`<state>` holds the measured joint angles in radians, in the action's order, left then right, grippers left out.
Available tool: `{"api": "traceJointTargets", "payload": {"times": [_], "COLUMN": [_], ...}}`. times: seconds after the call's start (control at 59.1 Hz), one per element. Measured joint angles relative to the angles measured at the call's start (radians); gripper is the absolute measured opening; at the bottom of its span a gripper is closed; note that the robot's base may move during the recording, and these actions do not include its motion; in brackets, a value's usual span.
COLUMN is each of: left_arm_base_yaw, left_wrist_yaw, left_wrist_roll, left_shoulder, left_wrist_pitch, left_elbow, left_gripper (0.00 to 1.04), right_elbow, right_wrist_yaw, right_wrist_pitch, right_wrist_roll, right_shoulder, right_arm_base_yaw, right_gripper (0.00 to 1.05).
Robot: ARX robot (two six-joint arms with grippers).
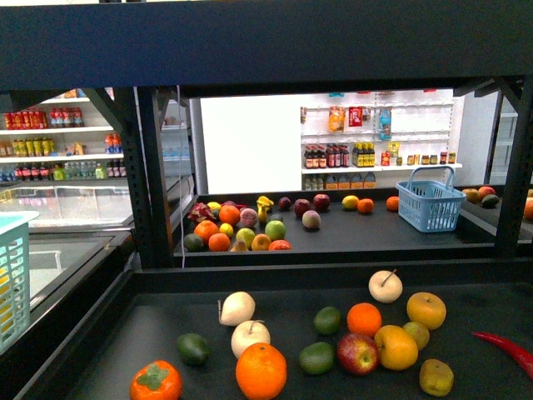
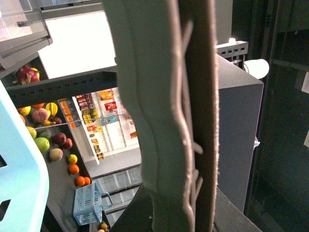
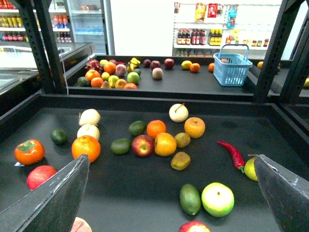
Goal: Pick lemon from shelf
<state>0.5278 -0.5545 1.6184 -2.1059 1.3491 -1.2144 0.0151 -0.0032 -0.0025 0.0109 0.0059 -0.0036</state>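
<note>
Looking across the shelf point(image 1: 158, 192), I judge the task barely begun: nothing is gripped and every fruit lies loose on the near tray point(image 3: 145, 99). My right fingers point(image 3: 58, 198) stand wide apart and empty above the tray's front part. My left fingers point(image 2: 159, 121) fill their own camera and look pressed together with nothing between them. The whole approach, closing and lift remain. For room, the black top beam point(image 1: 266, 42) caps the opening overhead, and the upright posts and raised rims fence the tray at back and sides, so I expect to work low and come out toward myself. A teal basket point(image 1: 12, 275) sits off to my left, outside the tray. The lemon point(image 3: 249, 169) seems to be the yellow-green fruit with a pointed end, far to the right on the tray. It shows only in the right wrist view, half hidden behind my right-hand finger, and the front camera does not catch it. The red chili point(image 3: 231, 153) lies just beside it, almost touching. A pale green round fruit point(image 3: 217, 199) rests near it toward the front. Bare tray lies between these and the central cluster, which gives me an open lane in.
</note>
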Motion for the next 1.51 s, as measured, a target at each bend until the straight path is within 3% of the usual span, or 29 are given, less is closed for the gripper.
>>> {"api": "traceJointTargets", "payload": {"times": [0.254,0.525,1.049,1.134,1.286,1.506], "left_arm_base_yaw": [0.063,0.071,0.071,0.072,0.073,0.143], "left_wrist_yaw": [-0.045,-0.067,-0.077,-0.077,-0.085,-0.185], "left_wrist_roll": [0.017,0.031,0.032,0.032,0.032,-0.077], "left_shoulder": [-0.037,-0.074,-0.077,-0.077,-0.077,-0.005], "left_wrist_pitch": [0.032,0.037,0.044,0.044,0.044,-0.026], "left_elbow": [-0.043,-0.031,-0.025,-0.025,-0.025,0.107], "left_gripper": [0.09,0.09,1.00,0.95,0.97,0.97], "right_elbow": [0.000,0.000,0.000,0.000,0.000,0.000], "right_wrist_yaw": [0.000,0.000,0.000,0.000,0.000,0.002], "right_wrist_pitch": [0.000,0.000,0.000,0.000,0.000,0.000], "right_wrist_roll": [0.000,0.000,0.000,0.000,0.000,0.000], "right_shoulder": [0.000,0.000,0.000,0.000,0.000,0.000], "right_arm_base_yaw": [0.000,0.000,0.000,0.000,0.000,0.000], "right_gripper": [1.02,1.02,1.02,1.02,1.02,1.02]}}
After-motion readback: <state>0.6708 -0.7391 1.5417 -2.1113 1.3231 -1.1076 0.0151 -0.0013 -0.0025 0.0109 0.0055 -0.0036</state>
